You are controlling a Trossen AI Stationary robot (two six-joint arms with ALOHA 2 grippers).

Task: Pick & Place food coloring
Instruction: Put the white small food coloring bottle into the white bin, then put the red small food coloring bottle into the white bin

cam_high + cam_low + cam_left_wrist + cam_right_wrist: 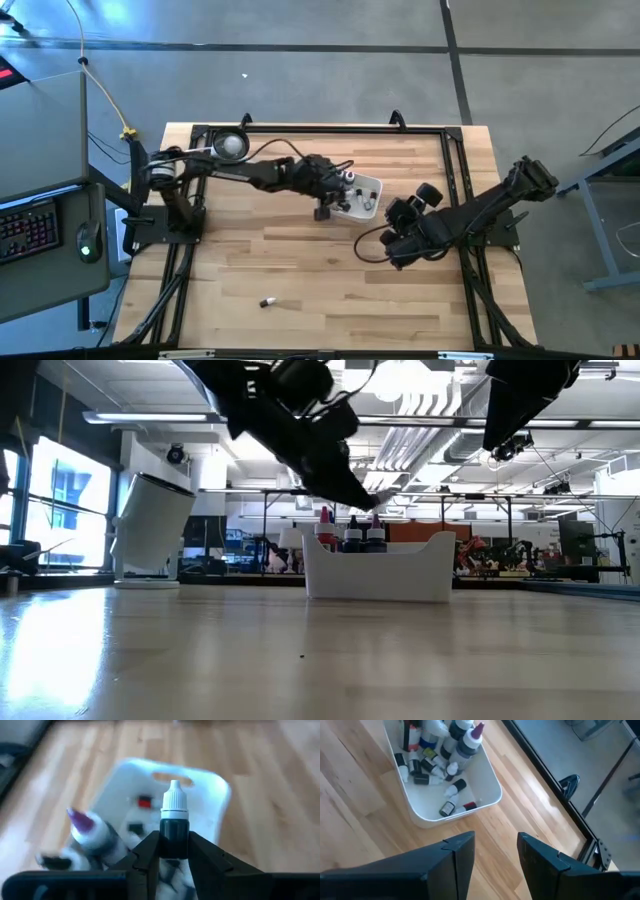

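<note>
Bottle (174, 827) of food coloring, dark-bodied with white pointed cap, stands upright grasped in left hand (174, 851) above tray (215, 795).

You won't find any legible txt here: bottles (451, 770) in the tray (485, 795) carry labels, but they're too small/blurred to read. No signs or nos.

One white tray (422, 817), one round-topped white device, many small bottles (437, 762), uncountable, one stray bottle (267, 301).

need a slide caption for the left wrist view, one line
Left gripper holds a white-capped dark dropper bottle upright between its fingers above the white tray.
</note>
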